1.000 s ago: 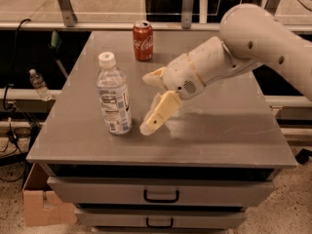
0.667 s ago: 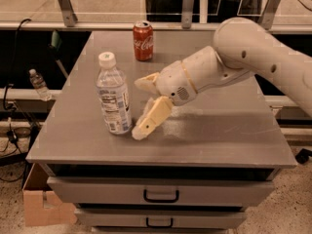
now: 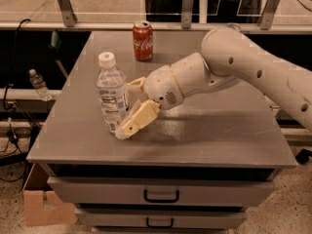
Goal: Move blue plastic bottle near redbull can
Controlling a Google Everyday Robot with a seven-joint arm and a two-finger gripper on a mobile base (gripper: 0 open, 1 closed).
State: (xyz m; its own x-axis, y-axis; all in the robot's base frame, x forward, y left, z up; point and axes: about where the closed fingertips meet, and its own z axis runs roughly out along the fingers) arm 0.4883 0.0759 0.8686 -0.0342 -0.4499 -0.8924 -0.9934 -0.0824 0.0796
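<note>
The blue plastic bottle (image 3: pixel 112 95), clear with a white cap and a white-and-blue label, stands upright at the left of the grey table top (image 3: pixel 219 126). My gripper (image 3: pixel 126 109) is at the bottle's right side. It is open, with one cream finger (image 3: pixel 138 120) in front of the bottle's base and the other (image 3: pixel 136 85) behind it. I cannot tell whether the fingers touch the bottle. The redbull can is out of view.
A red Coca-Cola can (image 3: pixel 143 41) stands at the table's back edge. A small clear bottle (image 3: pixel 39 85) sits off the table to the left. Drawers (image 3: pixel 161 195) are below the top. A cardboard box (image 3: pixel 41 204) is on the floor at lower left.
My gripper has moved left, from beside the bottle to having its fingers on either side of it. The bottle has not moved.
</note>
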